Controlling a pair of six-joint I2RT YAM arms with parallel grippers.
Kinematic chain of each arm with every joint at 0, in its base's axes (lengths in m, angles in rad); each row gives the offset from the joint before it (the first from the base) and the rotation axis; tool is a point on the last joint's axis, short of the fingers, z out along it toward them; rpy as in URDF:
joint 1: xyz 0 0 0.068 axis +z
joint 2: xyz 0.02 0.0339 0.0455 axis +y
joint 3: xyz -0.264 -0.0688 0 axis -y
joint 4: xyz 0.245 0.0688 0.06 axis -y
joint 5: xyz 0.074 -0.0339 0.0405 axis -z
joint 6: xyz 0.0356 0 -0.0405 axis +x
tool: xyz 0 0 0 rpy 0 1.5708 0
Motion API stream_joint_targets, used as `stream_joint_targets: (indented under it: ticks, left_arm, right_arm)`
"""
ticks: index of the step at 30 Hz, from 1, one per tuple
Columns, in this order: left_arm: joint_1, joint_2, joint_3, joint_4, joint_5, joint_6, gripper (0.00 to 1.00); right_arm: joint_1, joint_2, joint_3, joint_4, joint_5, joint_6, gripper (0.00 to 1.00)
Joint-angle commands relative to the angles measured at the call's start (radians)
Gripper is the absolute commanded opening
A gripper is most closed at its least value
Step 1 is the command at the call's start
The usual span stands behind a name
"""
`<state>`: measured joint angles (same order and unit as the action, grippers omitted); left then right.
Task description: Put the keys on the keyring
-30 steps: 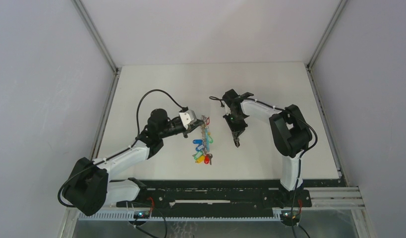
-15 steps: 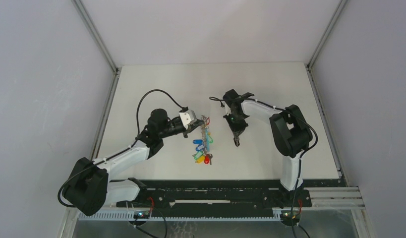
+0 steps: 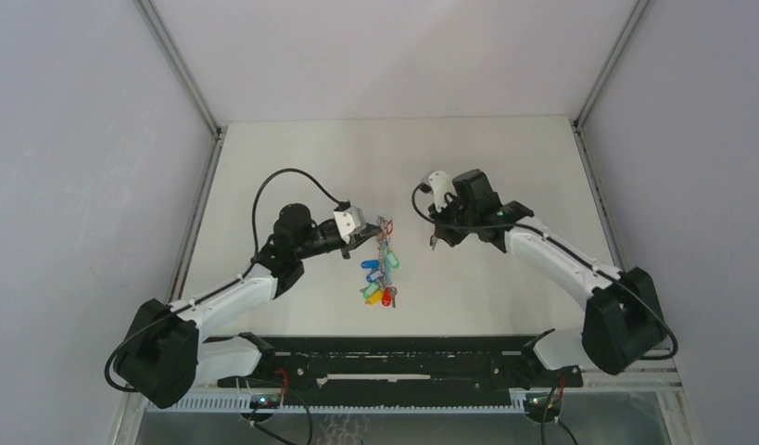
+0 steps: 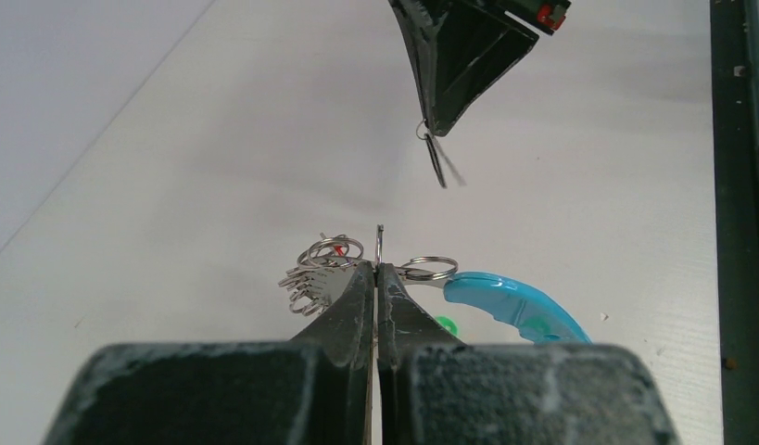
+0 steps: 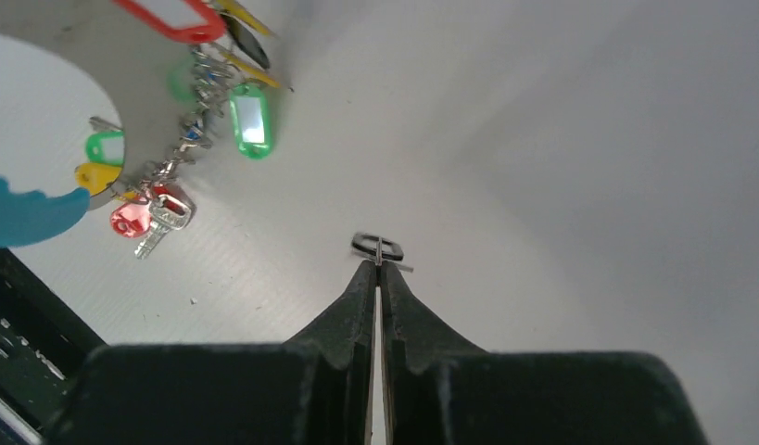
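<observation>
With left gripper (image 4: 376,269) clamped on the keyring (image 4: 505,301) at mid-table (image 3: 505,158) and right gripper (image 5: 377,266) pinched shut on a loose key (image 4: 443,170) near it, beware slippage from the thin tip hold during threading.

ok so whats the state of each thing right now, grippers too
keyring: pinched at its edge by left gripper
keys: bunched along the keyring
loose key: clamped in right gripper, apart from the keyring
left gripper: shut
right gripper: shut
</observation>
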<state>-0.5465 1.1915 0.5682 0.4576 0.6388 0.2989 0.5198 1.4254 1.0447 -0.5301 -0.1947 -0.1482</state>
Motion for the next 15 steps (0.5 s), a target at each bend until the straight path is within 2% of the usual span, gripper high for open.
stream_joint_targets:
  ticks: [1, 4, 8, 15]
  left_arm:
    - [0.004, -0.066, -0.011, 0.052, 0.043, 0.015, 0.0]
    - [0.004, -0.069, -0.008, 0.049, 0.052, 0.017, 0.0]
    - [0.004, -0.066, -0.003, 0.049, 0.069, 0.017, 0.0]
    - [0.004, -0.065, -0.003, 0.044, 0.088, 0.023, 0.0]
  right_arm:
    - [0.007, -0.134, -0.133, 0.339, -0.184, -0.166, 0.0]
    - [0.005, -0.209, -0.233, 0.494, -0.27, -0.208, 0.0]
    - [-0.016, -0.207, -0.267, 0.604, -0.383, -0.245, 0.0]
    - [-0.055, -0.178, -0.222, 0.59, -0.601, -0.317, 0.0]
